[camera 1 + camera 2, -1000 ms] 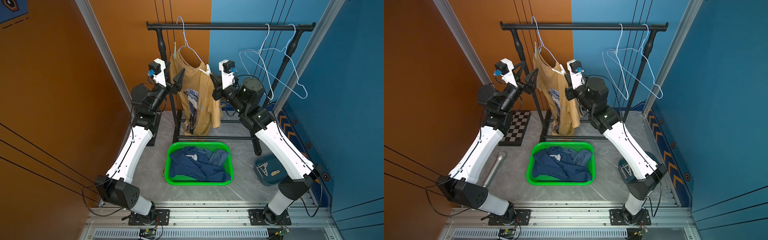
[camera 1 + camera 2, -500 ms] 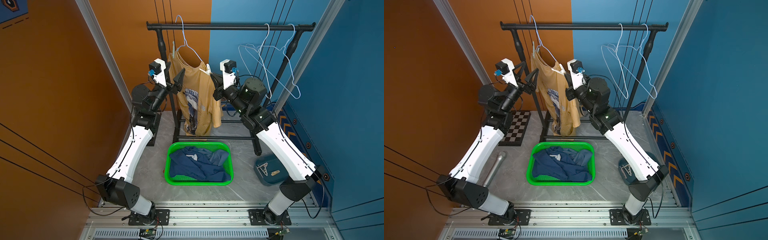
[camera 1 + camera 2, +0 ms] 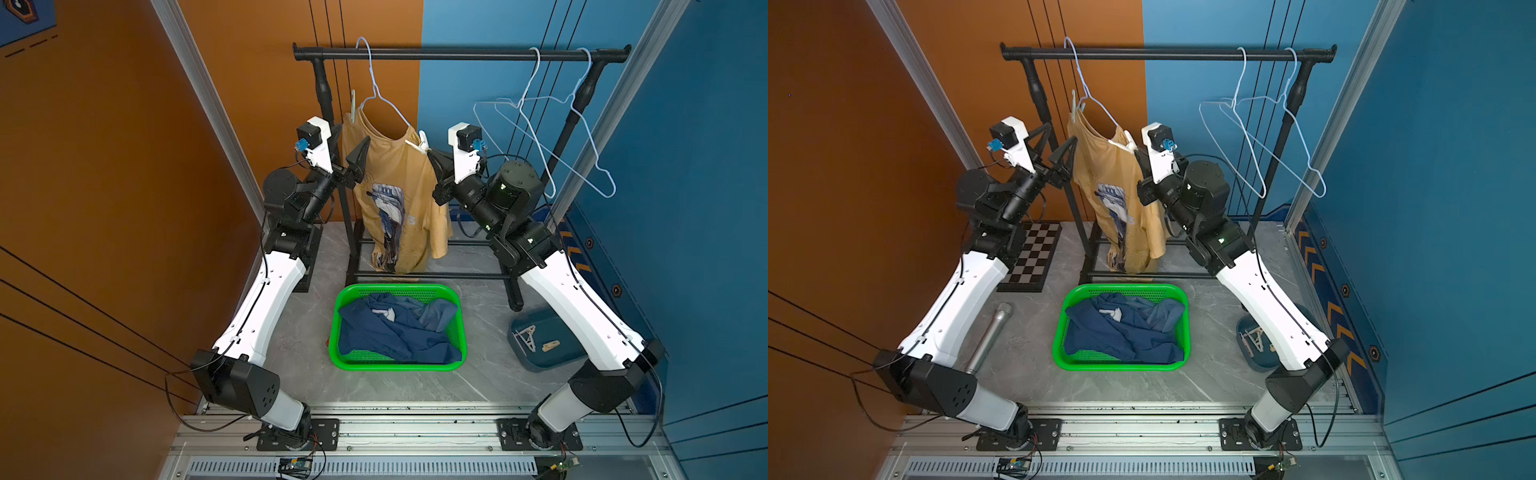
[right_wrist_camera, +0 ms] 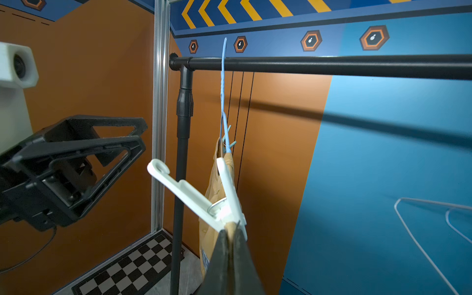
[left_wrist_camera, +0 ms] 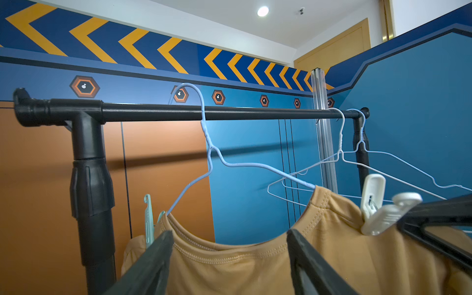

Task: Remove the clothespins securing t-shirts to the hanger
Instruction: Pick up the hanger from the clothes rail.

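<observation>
At the end of the rail [image 3: 457, 54] by the left arm: a mustard t-shirt [image 3: 399, 178] hangs on the blue hanger [image 3: 380, 95], pinned at both shoulders.
White clothespin [image 4: 204, 199]: on the shoulder nearer the right arm, handle ends splayed and pointing toward the left arm.
Green clothespin [image 5: 148, 219]: upright on the other shoulder, near the rack post [image 5: 89, 178].
Right gripper [image 4: 231, 232]: fingers together, clamped on the shirt's shoulder fabric directly under the white clothespin.
Left gripper [image 5: 228, 235]: fingers apart, holding nothing, level with the collar between the two clothespins.
Basket [image 3: 395, 366]: on the bench [image 3: 478, 374], holding the navy and slate t-shirts [image 3: 395, 332]; two bare hangers [image 5: 341, 139] hang at the rail's far end.
Step in hand: likely the last shirt, with both clothespins still on and the right arm seemingly steadying the shoulder.
Next move: probably the left fingers go to the shoulder with the green clothespin, while the white one stays clipped on.
Tight edges: the right fingers sit just below the white clothespin. The rack post crowds the green clothespin.
Open room: clear air between the two arms and above the collar up to the rail. The hanger may swing if pushed.
</observation>
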`<state>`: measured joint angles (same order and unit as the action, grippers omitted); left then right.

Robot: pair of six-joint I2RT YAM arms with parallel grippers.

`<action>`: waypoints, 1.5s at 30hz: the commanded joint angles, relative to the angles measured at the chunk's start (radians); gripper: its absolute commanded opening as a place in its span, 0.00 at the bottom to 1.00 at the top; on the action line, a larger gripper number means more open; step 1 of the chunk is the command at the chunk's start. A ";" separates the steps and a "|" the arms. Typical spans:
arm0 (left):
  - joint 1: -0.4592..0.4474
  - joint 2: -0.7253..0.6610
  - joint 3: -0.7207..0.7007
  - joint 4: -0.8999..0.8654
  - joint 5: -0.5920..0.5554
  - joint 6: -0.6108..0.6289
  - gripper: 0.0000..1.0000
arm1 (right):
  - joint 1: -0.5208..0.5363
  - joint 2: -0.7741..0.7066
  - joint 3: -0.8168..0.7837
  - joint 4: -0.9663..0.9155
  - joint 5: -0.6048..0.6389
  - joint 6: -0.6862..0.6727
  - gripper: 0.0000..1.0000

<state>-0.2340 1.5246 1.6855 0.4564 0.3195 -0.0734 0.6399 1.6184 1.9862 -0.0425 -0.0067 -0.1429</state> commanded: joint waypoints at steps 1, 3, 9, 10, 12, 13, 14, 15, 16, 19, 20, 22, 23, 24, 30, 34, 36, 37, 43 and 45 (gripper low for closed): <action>0.001 0.004 0.037 0.024 0.022 -0.011 0.72 | -0.006 0.012 0.097 0.085 -0.034 -0.017 0.00; 0.005 0.009 0.046 0.023 0.029 -0.023 0.72 | -0.006 0.014 0.106 0.084 -0.039 -0.020 0.00; 0.009 0.010 0.055 0.024 0.036 -0.039 0.72 | -0.003 -0.023 0.065 0.079 -0.041 -0.020 0.00; 0.009 0.009 0.055 0.023 0.036 -0.042 0.72 | -0.003 -0.035 0.049 0.080 -0.041 -0.020 0.00; 0.009 0.006 0.054 0.023 0.043 -0.054 0.72 | -0.003 -0.064 0.007 0.083 -0.038 -0.019 0.00; 0.010 0.005 0.053 0.022 0.048 -0.060 0.72 | -0.004 -0.081 -0.019 0.086 -0.039 -0.020 0.00; 0.009 0.003 0.051 0.022 0.052 -0.064 0.72 | -0.003 -0.100 -0.049 0.095 -0.042 -0.021 0.00; 0.009 0.000 0.047 0.022 0.054 -0.068 0.72 | -0.003 -0.122 -0.085 0.103 -0.045 -0.021 0.00; 0.008 -0.001 0.045 0.023 0.055 -0.073 0.72 | -0.003 -0.140 -0.112 0.109 -0.047 -0.020 0.00; 0.005 -0.011 0.034 0.022 0.059 -0.081 0.72 | 0.000 -0.197 -0.183 0.125 -0.047 -0.021 0.00; 0.004 -0.014 0.031 0.022 0.060 -0.083 0.72 | 0.000 -0.209 -0.221 0.128 -0.046 -0.020 0.00; 0.003 -0.020 0.023 0.022 0.067 -0.093 0.72 | 0.003 -0.240 -0.257 0.125 -0.046 -0.027 0.00; 0.002 -0.023 0.017 0.022 0.075 -0.097 0.72 | 0.004 -0.252 -0.269 0.124 -0.045 -0.027 0.00; -0.001 -0.028 0.008 0.022 0.078 -0.100 0.72 | 0.004 -0.265 -0.285 0.123 -0.044 -0.029 0.00; -0.016 -0.073 -0.069 0.022 0.101 -0.125 0.72 | 0.003 -0.327 -0.315 0.107 -0.066 -0.025 0.00; -0.027 -0.125 -0.142 0.022 0.107 -0.139 0.72 | -0.005 -0.349 -0.267 0.068 -0.105 -0.020 0.00; -0.031 -0.157 -0.185 0.022 0.105 -0.140 0.72 | -0.020 -0.353 -0.223 0.044 -0.136 -0.009 0.00; -0.033 -0.179 -0.208 0.022 0.102 -0.140 0.72 | -0.026 -0.353 -0.197 0.031 -0.154 -0.001 0.00; -0.043 -0.302 -0.348 -0.011 0.087 -0.133 0.72 | -0.086 -0.364 -0.083 -0.007 -0.251 0.085 0.00; -0.046 -0.346 -0.390 -0.051 0.083 -0.118 0.72 | -0.108 -0.366 -0.061 -0.007 -0.284 0.117 0.00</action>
<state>-0.2703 1.2308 1.3365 0.4412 0.3973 -0.2024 0.5552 1.2873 1.8660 -0.0978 -0.2123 -0.0982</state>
